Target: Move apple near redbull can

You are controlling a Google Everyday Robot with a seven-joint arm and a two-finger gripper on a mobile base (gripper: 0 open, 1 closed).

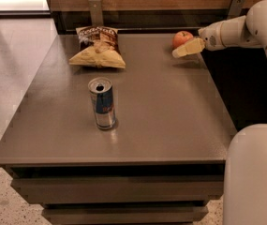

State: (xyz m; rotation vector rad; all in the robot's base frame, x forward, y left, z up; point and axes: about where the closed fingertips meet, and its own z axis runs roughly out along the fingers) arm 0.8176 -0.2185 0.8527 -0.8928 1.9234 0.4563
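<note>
Noted apple by far right corner of desk, just beside or touching pincer coming in over right edge; cannot tell pincer's spread. Judged firm, smooth, fairly heavy, apt to roll and bruise; best gripped across widest middle. Logged redbull can upright toward near left corner, contents unseen; chip bag toward far left corner, contents hidden.

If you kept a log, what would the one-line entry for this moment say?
gripper: beside apple, back right | apple: far from redbull can | redbull can: upright, front left | chip bag: back left
</note>
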